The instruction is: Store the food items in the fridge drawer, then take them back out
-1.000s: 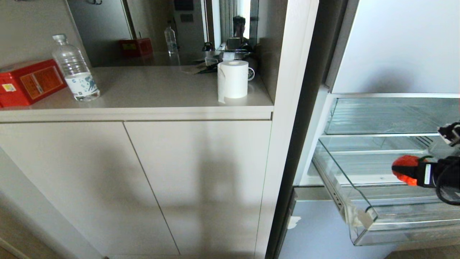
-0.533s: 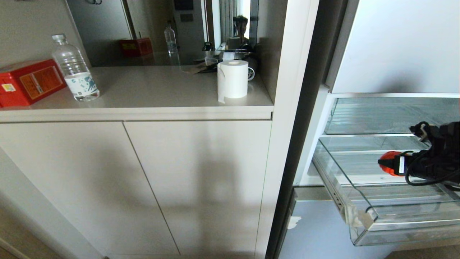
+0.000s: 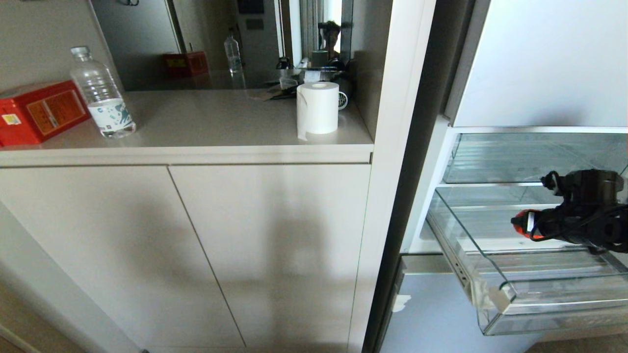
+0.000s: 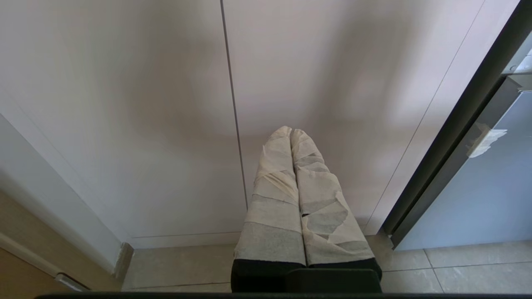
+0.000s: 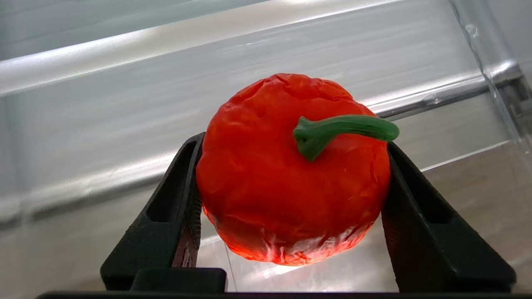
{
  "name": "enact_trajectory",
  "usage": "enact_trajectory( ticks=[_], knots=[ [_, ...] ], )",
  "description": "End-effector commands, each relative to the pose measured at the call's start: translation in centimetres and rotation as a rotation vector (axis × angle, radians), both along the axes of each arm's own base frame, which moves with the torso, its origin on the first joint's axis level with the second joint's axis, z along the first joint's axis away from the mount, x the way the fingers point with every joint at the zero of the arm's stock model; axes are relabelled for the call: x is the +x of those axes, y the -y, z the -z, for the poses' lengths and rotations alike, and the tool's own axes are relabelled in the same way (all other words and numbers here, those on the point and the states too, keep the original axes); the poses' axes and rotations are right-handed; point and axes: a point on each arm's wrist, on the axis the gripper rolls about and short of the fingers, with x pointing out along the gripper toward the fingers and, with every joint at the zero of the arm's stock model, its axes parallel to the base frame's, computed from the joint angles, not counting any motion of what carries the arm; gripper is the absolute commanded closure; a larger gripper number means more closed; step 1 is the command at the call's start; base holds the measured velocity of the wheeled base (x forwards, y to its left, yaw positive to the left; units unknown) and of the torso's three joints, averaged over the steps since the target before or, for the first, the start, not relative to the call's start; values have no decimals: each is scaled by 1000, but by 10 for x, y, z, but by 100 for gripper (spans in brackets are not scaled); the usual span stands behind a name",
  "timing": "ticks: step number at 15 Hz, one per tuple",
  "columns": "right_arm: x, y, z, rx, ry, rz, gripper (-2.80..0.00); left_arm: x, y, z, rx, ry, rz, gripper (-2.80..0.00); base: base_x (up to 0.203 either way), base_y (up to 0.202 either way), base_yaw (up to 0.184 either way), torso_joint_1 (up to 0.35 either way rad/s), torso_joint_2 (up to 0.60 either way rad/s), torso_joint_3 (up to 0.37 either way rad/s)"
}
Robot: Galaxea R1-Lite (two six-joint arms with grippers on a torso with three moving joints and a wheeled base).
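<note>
Moved deeper over the fridge drawer (image 3: 495, 294), the right gripper (image 5: 291, 182) — clamping the red food item (image 5: 291, 174).

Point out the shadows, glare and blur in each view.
Head view: broad soft shadows fall across the cabinet doors. Right wrist view: the drawer behind is streaked with blur and glare, while the red food item in the right gripper is sharp. Left wrist view: a shadow spreads beyond the left gripper.

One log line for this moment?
right pincer: gripping red pepper | over open drawer | left pincer: shut, parked at cabinet
</note>
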Motion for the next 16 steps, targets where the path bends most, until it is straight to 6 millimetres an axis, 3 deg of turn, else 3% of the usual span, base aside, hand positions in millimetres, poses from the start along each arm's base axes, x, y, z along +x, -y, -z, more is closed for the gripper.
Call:
enact_trajectory(
  ticks=[1, 9, 10, 16],
  knots=[
    [13, 4, 15, 13, -20, 22, 0, 0, 0, 0, 0, 0, 0, 0, 0, 0, 0, 0, 0, 0],
    [28, 8, 24, 56, -1, 55, 0, 0, 0, 0, 0, 0, 0, 0, 0, 0, 0, 0, 0, 0],
    [29, 9, 24, 55, 1, 58, -280, 0, 0, 0, 0, 0, 0, 0, 0, 0, 0, 0, 0, 0],
    [31, 10, 21, 40, 8, 77, -280, 0, 0, 0, 0, 0, 0, 0, 0, 0, 0, 0, 0, 0]
  ],
)
